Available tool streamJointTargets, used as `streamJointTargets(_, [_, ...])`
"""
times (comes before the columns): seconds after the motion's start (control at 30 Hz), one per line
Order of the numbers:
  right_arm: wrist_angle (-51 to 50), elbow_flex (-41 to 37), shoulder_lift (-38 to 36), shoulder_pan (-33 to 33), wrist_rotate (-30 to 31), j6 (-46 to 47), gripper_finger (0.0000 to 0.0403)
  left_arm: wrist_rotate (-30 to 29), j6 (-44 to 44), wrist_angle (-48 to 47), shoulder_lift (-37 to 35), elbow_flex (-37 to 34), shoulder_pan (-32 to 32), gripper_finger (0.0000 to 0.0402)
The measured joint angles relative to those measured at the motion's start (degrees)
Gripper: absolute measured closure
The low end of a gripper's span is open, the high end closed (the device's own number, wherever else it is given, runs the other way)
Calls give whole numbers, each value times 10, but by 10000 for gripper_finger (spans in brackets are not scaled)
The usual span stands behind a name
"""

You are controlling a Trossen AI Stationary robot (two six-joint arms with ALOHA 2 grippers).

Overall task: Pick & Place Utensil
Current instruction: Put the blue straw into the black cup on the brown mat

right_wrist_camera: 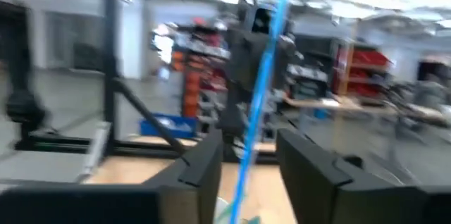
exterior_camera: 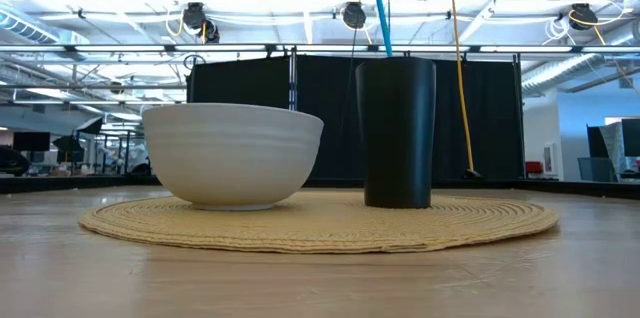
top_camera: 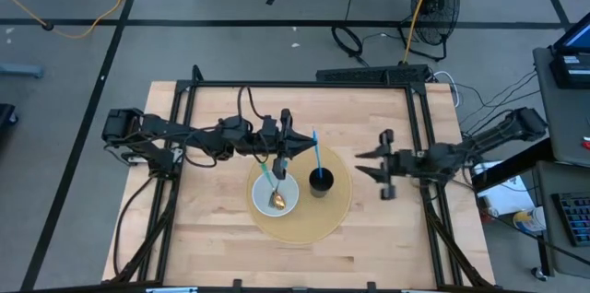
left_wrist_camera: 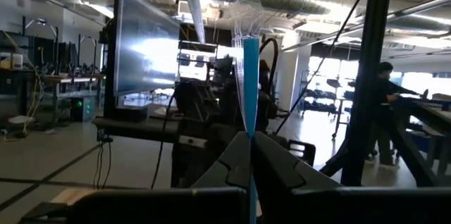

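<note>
A blue utensil (top_camera: 315,150) with a pale head (left_wrist_camera: 246,20) stands tilted with its lower end inside a black cup (top_camera: 320,181). The cup stands on a round woven mat (top_camera: 323,221), to the right of a white bowl (top_camera: 261,203). A gold spoon with a teal handle (top_camera: 274,192) lies in the bowl. My left gripper (top_camera: 307,148) is above the bowl's far right side, shut on the blue utensil. My right gripper (top_camera: 358,164) is open and empty, to the right of the cup. The low view shows the bowl (exterior_camera: 232,153), the cup (exterior_camera: 397,128) and the utensil (exterior_camera: 378,3). My left gripper pinches the blue utensil's handle (left_wrist_camera: 249,122) between its two fingers, below the pale head. The fingers come level from the table's left and lie across the handle. The utensil stands nearly upright with its lower end inside the cup (exterior_camera: 385,53). Whether it rests on the cup's bottom is hidden.
A dark frame (top_camera: 304,84) runs along the table's far, left and right edges. Bare wood (top_camera: 221,238) lies near the front edge, on both sides of the mat. A person (left_wrist_camera: 384,104) stands in the room beyond the table.
</note>
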Motion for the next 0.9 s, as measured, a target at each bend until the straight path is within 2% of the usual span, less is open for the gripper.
streamJointTargets(0.1, [0,45,68,-36,26,11,240,2,4,1,0,0,0,395])
streamJointTargets(0.17, [1,74,108,-59,21,11,222,9,4,1,0,0,0,398])
streamJointTargets(0.3, [-1,126,183,-103,-53,36,208,13,4,0,0,0,0,392])
streamJointTargets(0.43, [0,166,236,-133,-112,61,214,18,5,-4,0,0,0,398])
streamJointTargets(0.7, [5,188,262,-147,-127,62,268,28,7,-23,0,0,0,398])
streamJointTargets(0.9, [3,188,262,-147,-128,51,363,28,11,-26,0,0,0,390])
